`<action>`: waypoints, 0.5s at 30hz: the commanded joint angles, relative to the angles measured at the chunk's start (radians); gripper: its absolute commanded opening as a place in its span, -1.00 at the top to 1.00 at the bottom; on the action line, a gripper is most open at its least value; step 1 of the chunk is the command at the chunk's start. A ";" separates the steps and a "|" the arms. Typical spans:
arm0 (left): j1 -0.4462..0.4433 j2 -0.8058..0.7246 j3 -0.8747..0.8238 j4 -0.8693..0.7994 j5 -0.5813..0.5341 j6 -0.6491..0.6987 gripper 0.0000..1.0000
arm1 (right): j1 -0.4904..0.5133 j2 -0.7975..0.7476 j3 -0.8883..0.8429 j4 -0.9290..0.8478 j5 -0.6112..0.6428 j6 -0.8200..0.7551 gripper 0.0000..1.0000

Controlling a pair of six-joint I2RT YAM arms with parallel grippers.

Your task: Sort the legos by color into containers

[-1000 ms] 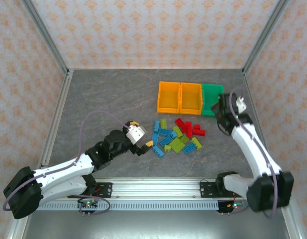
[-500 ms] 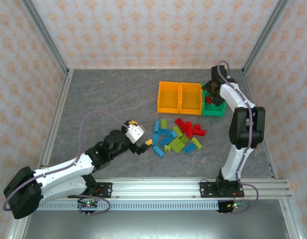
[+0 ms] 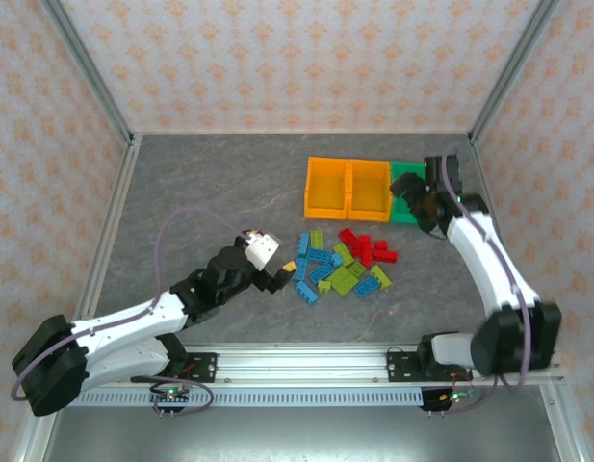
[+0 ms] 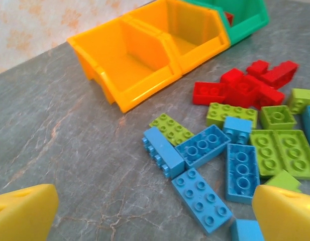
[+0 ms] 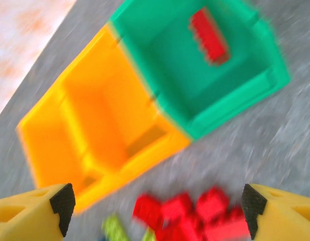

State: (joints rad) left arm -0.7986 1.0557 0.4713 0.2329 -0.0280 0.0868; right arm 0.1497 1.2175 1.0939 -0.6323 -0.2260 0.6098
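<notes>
Left claw (image 3: 284, 273): spread wide, empty, well above the worktop (image 3: 200, 192) at the pile's near edge.
Right claw (image 3: 418, 201): spread, empty, by the green bin (image 5: 230, 108); one red brick (image 5: 209, 36) lies inside.
Legos (image 3: 343, 262): loose heap, mid-worktop, before the orange bins (image 4: 144, 93).
Handling: likely light, rigid, slick plastic; neighbours will scoot.
Hold: pinch the flat long sides of the nearest blue brick (image 4: 202, 200), not the studs.
</notes>
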 commanded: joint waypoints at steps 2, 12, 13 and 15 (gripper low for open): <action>0.003 0.140 0.151 -0.122 -0.087 -0.229 -1.00 | 0.186 -0.199 -0.097 -0.096 -0.078 -0.122 -0.74; 0.035 0.559 0.612 -0.531 -0.072 -0.671 -0.70 | 0.389 -0.290 -0.147 -0.220 -0.098 -0.124 -0.73; 0.042 0.600 0.653 -0.555 -0.062 -0.680 -0.69 | 0.390 -0.294 -0.150 -0.220 -0.088 -0.128 -0.74; 0.051 0.671 0.723 -0.599 -0.043 -0.676 -0.65 | 0.390 -0.297 -0.150 -0.225 -0.076 -0.138 -0.74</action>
State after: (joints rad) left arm -0.7635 1.6661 1.1191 -0.2070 -0.0822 -0.4931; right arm 0.5343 0.9451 0.9489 -0.8230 -0.3317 0.4992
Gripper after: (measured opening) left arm 0.828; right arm 0.870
